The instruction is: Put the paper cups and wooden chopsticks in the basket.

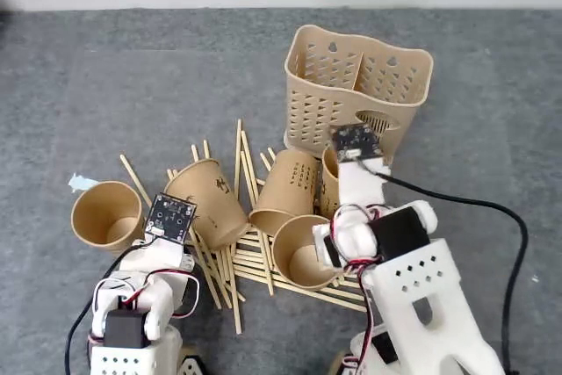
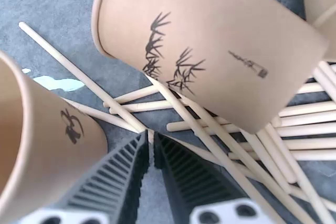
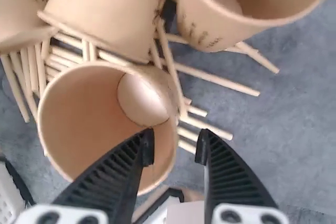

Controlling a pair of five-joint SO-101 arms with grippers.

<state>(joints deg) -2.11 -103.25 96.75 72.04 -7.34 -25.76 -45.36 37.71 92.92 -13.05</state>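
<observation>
High view: grey worktop, tan basket far right of centre, upright, with a divider across it. All paper cups and chopsticks are on the worktop, outside the basket.
- left cup sits apart at the left, mouth up and tilted; a pale blue scrap lies just beside it
- second cup and third cup lie on their sides over the chopsticks
- near cup stands mouth up on the sticks, just left of the right arm
- fifth cup is partly hidden behind that arm, close to the basket's near wall
- chopsticks are scattered in a loose fan from the left cup across to the right arm
- left arm is at the near left, between the left cup and the second cup

Left wrist view: left gripper is closed down to a thin slit, tips low over the worktop where several chopsticks cross. Can't tell whether a stick end is pinched. The left cup is just beside one finger and the second cup is beyond the tips, lying on the sticks.

Right wrist view: right gripper is open and straddles the rim of the near cup, one finger inside the mouth, the other outside the wall with a gap showing. Not clamped. Three other cups lie just beyond, with chopsticks under and between them.
</observation>
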